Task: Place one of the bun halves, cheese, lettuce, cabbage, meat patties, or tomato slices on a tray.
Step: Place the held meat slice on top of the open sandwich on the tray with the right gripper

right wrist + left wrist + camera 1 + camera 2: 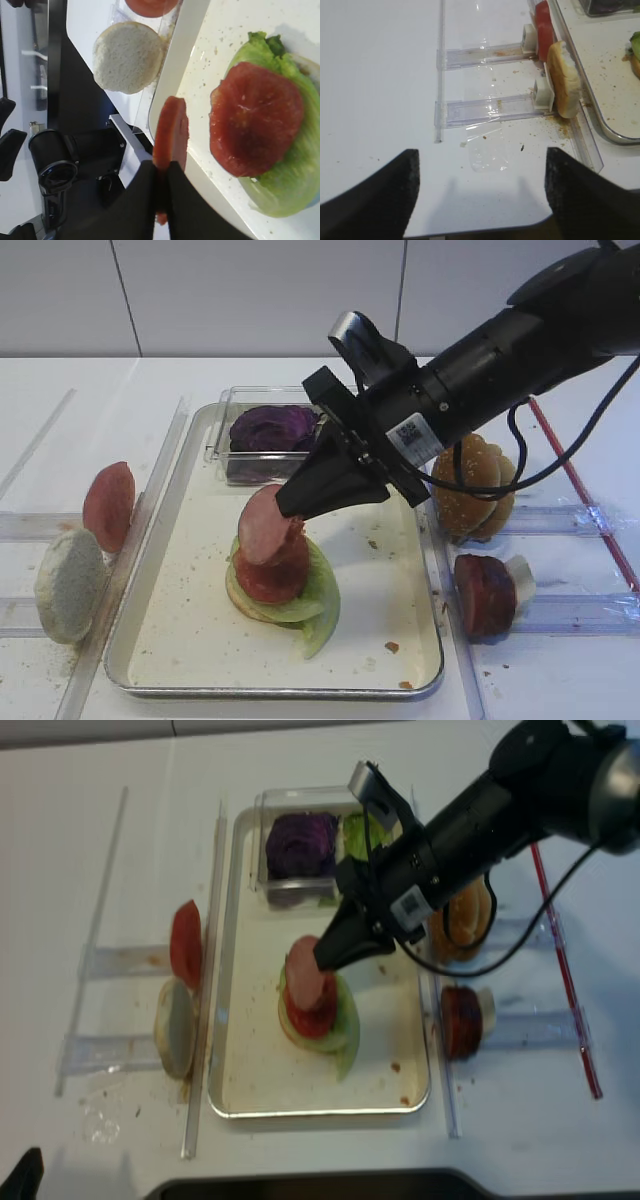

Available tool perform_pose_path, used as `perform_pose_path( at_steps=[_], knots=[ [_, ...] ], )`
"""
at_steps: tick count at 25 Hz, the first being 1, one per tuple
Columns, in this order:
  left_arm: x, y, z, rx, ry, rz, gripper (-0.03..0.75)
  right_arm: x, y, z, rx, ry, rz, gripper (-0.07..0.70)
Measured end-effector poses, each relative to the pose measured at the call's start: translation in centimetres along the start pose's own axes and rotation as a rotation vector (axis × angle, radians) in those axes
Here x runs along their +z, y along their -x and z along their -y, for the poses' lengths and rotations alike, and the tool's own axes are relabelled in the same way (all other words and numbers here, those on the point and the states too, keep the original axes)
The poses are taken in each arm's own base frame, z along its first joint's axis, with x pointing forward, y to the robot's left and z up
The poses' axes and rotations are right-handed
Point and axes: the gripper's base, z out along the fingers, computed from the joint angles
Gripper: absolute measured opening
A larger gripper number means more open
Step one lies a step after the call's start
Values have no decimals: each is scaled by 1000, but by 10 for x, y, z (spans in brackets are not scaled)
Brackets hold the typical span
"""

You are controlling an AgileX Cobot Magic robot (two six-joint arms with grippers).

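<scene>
My right gripper (287,508) is shut on a pinkish meat patty (262,524), held on edge just above a stack on the silver tray (190,640). The stack is a bun base, lettuce (318,592) and a red tomato slice (272,575). In the right wrist view the fingers pinch the patty (170,125) edge-on at the gripper (161,167), beside the tomato slice (255,117) on the lettuce (292,170). My left gripper (480,192) is open over bare white table, holding nothing.
A clear box with purple cabbage (272,427) stands at the tray's far end. Left racks hold a tomato slice (108,505) and a pale bun half (68,585). Right racks hold sesame bun halves (475,485) and another patty (485,595).
</scene>
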Motion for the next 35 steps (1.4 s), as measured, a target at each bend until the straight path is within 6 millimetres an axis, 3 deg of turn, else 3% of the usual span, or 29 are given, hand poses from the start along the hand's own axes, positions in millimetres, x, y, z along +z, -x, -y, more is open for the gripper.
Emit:
perform_pose_path(
  at_steps=[35],
  knots=[
    [0, 0, 0, 0, 0, 0, 481, 29, 6, 47, 45, 15, -52, 62]
  ],
)
